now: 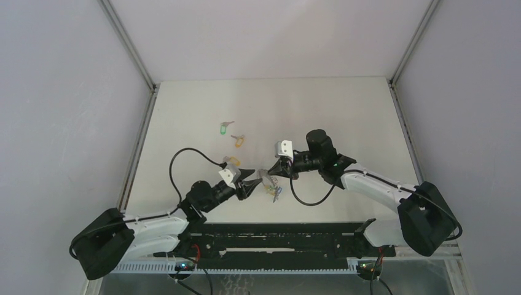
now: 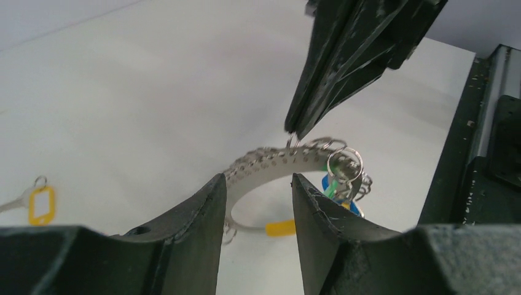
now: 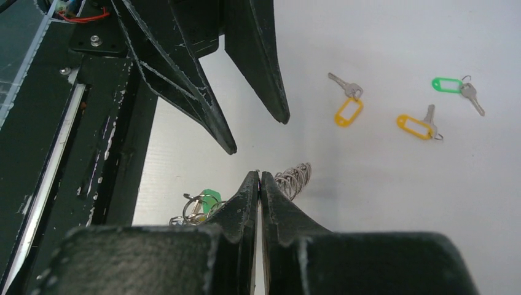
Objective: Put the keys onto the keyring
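Here, three keys lie loose on the white bench [image 1: 344, 110], left of both hands and apart from one another. The green-tagged key [image 1: 223, 128] is farthest back and the middle orange-tagged key [image 1: 238, 141] is just nearer. The near orange-tagged key [image 1: 232, 161] lies beside the left arm's wrist. All three are separate from the keyring [image 2: 276, 161].

The left hand [image 2: 258, 179] is open. In its own camera its two fingers stand on either side of the keyring's curved band; whether they touch it I cannot tell. The keyring arches upright between the two hands. A yellow tag [image 2: 279, 228] lies under its arc, and a blue tag [image 2: 327, 182] is bunched with small wire rings at its right end.

The right hand [image 2: 293, 130] points nearly level, in from the right, with its fingers pressed tightly together. Their tips pinch a small ring at the top of the keyring.
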